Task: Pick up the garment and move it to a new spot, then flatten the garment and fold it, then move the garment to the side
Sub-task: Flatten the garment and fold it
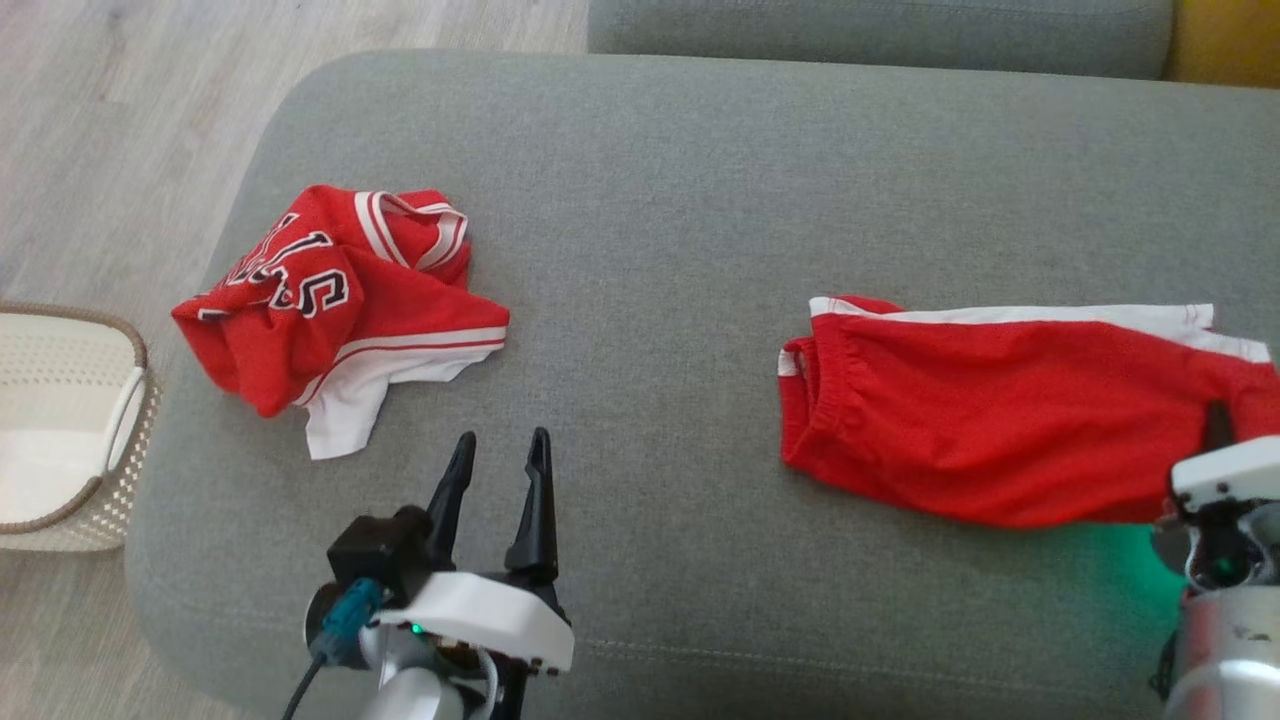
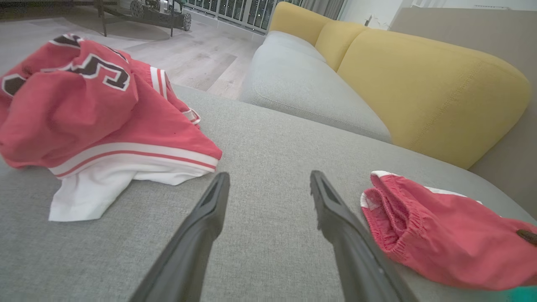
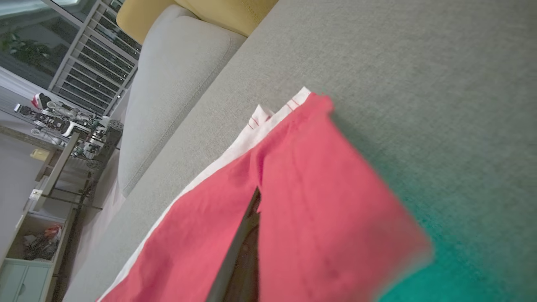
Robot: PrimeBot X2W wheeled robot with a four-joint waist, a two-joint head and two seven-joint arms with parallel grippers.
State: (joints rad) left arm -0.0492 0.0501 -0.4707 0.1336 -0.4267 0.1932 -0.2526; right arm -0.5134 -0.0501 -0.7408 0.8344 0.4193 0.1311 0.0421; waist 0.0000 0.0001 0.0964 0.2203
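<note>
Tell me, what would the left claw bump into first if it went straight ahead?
Probably just the bare grey cushion. The left claw points into the gap between the crumpled red jersey and the red shorts, so it looks set to miss both, though depth is hard to judge.

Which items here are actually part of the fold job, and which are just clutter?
In play:
- red shorts, pinched by the shut right end effector
- grey sofa seat under them

Lying about:
- crumpled red jersey
- basket
- yellow cushions
- left end effector, open, holding nothing
</note>
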